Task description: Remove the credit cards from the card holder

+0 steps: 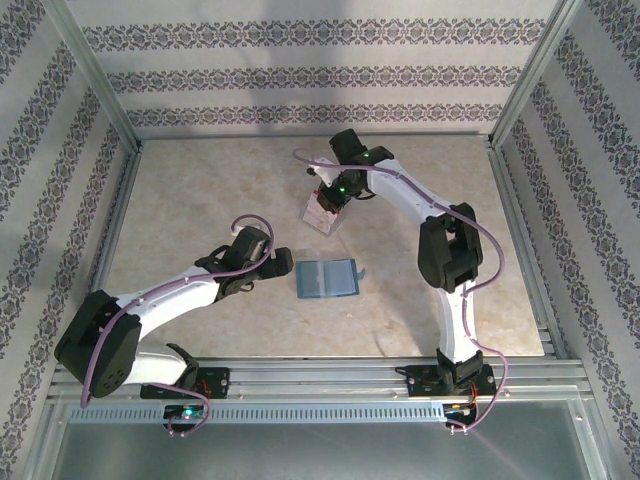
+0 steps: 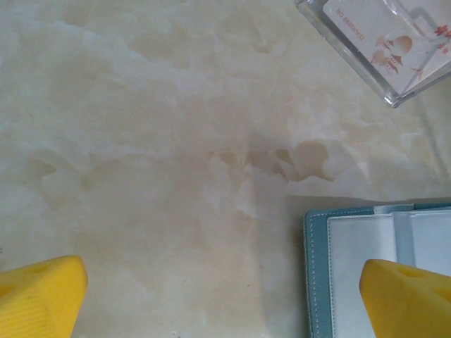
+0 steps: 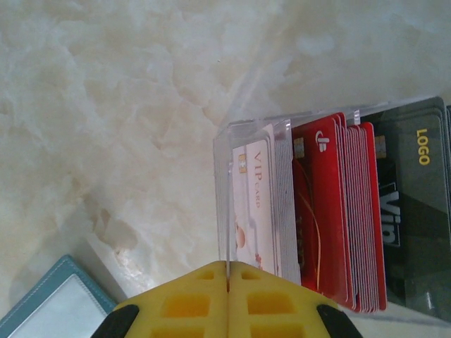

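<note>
The teal-blue card holder (image 1: 327,278) lies open and flat on the table, its pale grey-blue inside facing up. Its corner also shows in the left wrist view (image 2: 318,274) and the right wrist view (image 3: 49,303). My left gripper (image 1: 278,268) hovers low just left of it, open wide (image 2: 222,303), with only bare table between its yellow fingers (image 2: 39,296); the right finger overlaps the holder's edge. My right gripper (image 1: 330,200) is over the clear box, shut (image 3: 227,271) on a thin credit card (image 3: 227,211) seen edge-on along the box's left wall.
The clear plastic box (image 1: 322,213) stands behind the holder, packed with white, red and dark cards (image 3: 331,211); its corner shows at top right in the left wrist view (image 2: 384,42). Patterned walls and metal rails (image 1: 300,375) enclose the marble table.
</note>
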`<act>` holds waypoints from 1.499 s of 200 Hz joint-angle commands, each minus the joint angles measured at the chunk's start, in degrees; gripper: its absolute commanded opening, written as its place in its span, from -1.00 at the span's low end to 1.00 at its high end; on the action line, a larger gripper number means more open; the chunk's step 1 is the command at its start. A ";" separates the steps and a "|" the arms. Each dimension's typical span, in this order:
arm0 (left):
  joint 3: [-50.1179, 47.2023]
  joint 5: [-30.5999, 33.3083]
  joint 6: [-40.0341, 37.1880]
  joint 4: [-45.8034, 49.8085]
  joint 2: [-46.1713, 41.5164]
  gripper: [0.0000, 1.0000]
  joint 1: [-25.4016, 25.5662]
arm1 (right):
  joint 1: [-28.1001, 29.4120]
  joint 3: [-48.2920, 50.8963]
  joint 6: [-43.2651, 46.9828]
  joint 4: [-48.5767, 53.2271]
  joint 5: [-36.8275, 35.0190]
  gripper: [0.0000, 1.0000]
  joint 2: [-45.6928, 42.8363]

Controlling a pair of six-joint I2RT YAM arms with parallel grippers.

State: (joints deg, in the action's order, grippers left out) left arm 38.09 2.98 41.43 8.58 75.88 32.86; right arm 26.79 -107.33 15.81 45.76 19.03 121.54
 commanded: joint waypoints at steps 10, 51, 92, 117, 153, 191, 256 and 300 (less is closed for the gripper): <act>0.41 -0.87 1.19 -1.24 0.13 0.99 -0.87 | 0.86 -3.96 2.38 2.82 -1.89 -0.88 2.56; 0.13 -0.94 1.35 -1.28 0.08 0.99 -1.03 | 0.99 -5.73 3.11 3.33 -1.84 -0.88 3.90; 0.06 -1.03 1.29 -1.15 0.04 0.99 -1.22 | 0.98 -8.16 4.00 4.14 -1.89 -0.88 5.89; 0.06 -1.05 1.29 -0.68 -0.44 0.99 -1.35 | 0.99 -9.43 4.43 4.70 -1.98 -0.88 7.11; -0.25 -0.79 1.36 -0.33 -1.16 0.99 -1.44 | 1.03 -9.91 4.87 5.20 -1.72 -0.88 8.01; -0.12 -0.78 1.55 -0.05 -1.33 0.99 -1.48 | 0.99 -9.29 5.02 5.23 -2.05 -0.87 8.28; -0.20 -0.79 1.64 0.17 -1.41 0.99 -1.47 | 0.90 -6.59 4.72 3.83 -2.37 -0.82 7.23; -0.29 -0.79 1.72 0.03 -1.33 0.99 -1.54 | 0.90 -5.79 4.14 3.24 -1.49 -0.81 7.22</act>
State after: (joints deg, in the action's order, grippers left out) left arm 38.09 1.96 42.50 8.32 75.59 32.12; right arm 27.18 -113.93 19.88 49.06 17.34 129.16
